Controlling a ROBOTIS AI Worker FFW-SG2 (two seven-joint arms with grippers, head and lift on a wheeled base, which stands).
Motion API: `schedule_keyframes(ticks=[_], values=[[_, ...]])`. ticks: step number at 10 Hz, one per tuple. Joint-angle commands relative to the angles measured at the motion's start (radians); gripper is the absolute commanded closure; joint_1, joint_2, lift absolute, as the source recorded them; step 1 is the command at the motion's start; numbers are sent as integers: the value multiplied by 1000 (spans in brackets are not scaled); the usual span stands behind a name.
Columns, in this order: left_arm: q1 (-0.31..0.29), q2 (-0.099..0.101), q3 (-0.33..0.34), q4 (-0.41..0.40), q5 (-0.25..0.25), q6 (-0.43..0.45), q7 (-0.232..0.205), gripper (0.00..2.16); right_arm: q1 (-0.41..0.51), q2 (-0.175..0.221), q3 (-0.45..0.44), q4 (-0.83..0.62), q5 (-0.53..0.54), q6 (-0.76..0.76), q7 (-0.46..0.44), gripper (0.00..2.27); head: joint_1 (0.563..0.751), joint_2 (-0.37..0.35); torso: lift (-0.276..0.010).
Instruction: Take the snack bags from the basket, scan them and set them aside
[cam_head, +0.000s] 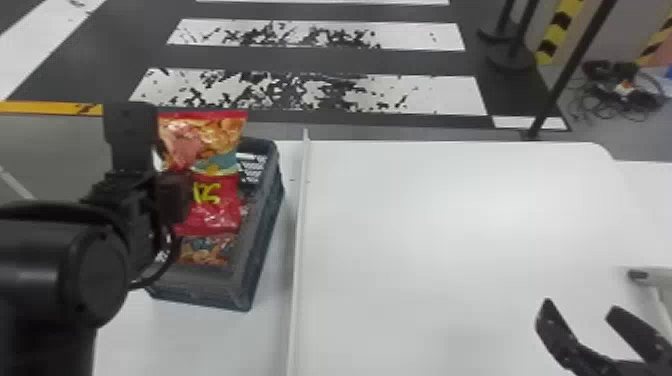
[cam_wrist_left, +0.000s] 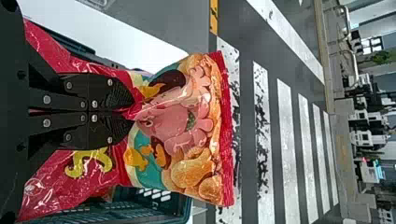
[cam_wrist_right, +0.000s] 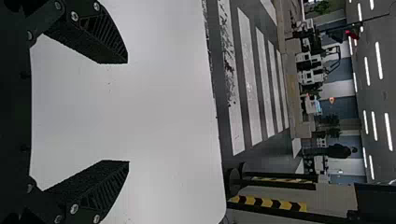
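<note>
My left gripper (cam_head: 171, 196) is above the left side of the basket (cam_head: 261, 240). A red and orange snack bag (cam_head: 215, 207) hangs from it over the basket. In the left wrist view, the left gripper (cam_wrist_left: 131, 113) is shut, pinching a fold in the middle of that snack bag (cam_wrist_left: 187, 140); the basket (cam_wrist_left: 154, 212) shows behind the bag. More snack packaging (cam_head: 205, 250) lies at the basket's near end. At the lower right, my right gripper (cam_head: 581, 307) is open above the white table. The right wrist view also has the right gripper (cam_wrist_right: 128, 112), its fingers wide apart with nothing between.
A narrow raised divider (cam_head: 298, 225) runs along the white table (cam_head: 425, 225) just right of the basket. A pale object with a dark tip (cam_head: 650, 276) is at the right edge. Beyond the table, a dark pole (cam_head: 570, 70) stands on the floor.
</note>
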Motion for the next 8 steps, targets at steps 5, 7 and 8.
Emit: schedule_keyframes(ticks=[5,7,8], values=[[37,2,-99,-166,-173,48,-18,1693,-11,0,-4,17,-10,-15,0,171,695,-30,-75],[68,5,-83,-242,-169,51,-28,1673,-9,0,-4,17,-24,-21,1,171,695,-19,-75],[78,3,-75,-276,-130,51,-15,1673,-8,0,-6,19,-24,-28,1,171,695,-16,-75]])
